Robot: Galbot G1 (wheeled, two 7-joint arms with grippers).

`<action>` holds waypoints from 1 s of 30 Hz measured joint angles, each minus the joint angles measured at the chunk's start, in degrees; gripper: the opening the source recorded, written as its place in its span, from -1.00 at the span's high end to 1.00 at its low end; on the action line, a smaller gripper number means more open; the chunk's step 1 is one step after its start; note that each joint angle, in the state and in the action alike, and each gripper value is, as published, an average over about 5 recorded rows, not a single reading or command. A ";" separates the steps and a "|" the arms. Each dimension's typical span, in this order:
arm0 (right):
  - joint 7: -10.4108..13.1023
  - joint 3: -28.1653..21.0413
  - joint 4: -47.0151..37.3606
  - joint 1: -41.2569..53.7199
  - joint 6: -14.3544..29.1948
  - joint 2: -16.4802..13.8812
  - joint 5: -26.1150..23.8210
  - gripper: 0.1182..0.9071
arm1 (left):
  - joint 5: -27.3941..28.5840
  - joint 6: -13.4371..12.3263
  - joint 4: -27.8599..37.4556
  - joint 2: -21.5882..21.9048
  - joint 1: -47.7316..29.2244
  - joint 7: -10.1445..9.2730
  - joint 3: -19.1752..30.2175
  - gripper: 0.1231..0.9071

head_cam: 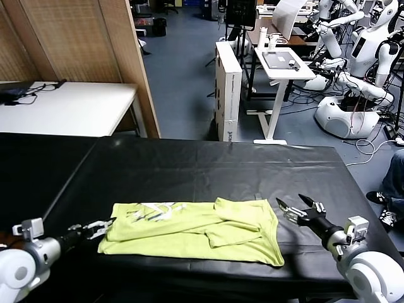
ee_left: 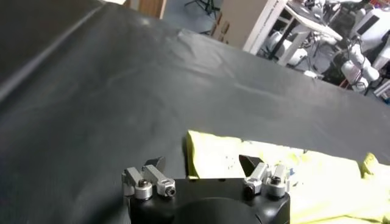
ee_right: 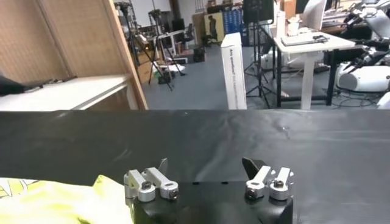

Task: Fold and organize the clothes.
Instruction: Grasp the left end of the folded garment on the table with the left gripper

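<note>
The lime yellow-green T-shirt [head_cam: 196, 230] lies folded into a long band near the front of the black table [head_cam: 208, 167], its white-and-blue print [head_cam: 151, 211] facing up at its left end. My left gripper [head_cam: 101, 226] is open right at the shirt's left edge; in the left wrist view the shirt's corner [ee_left: 210, 152] lies between and just beyond the spread fingertips of that gripper [ee_left: 203, 163], nothing gripped. My right gripper [head_cam: 295, 206] is open just off the shirt's right edge, over bare table [ee_right: 244, 134]. A bit of the shirt [ee_right: 55, 204] shows beside the right gripper [ee_right: 207, 164].
A white table [head_cam: 69, 107] with cables stands at the back left, next to wooden panels [head_cam: 82, 38]. Behind the black table are a white box [head_cam: 228, 88], a small white stand [head_cam: 281, 66] and other robots [head_cam: 360, 57]. A person's leg [head_cam: 394, 183] is at the right edge.
</note>
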 joint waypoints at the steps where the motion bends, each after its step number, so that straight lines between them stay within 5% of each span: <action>1: 0.00 0.07 0.02 -0.11 0.02 0.02 -0.05 -1.00 | 0.25 0.00 0.16 -0.28 -0.04 0.05 0.17 -1.00; 30: -0.01 -0.94 -0.06 0.40 0.21 0.66 -1.15 -1.00 | 3.65 -0.29 0.34 -5.11 0.65 1.63 2.10 -1.00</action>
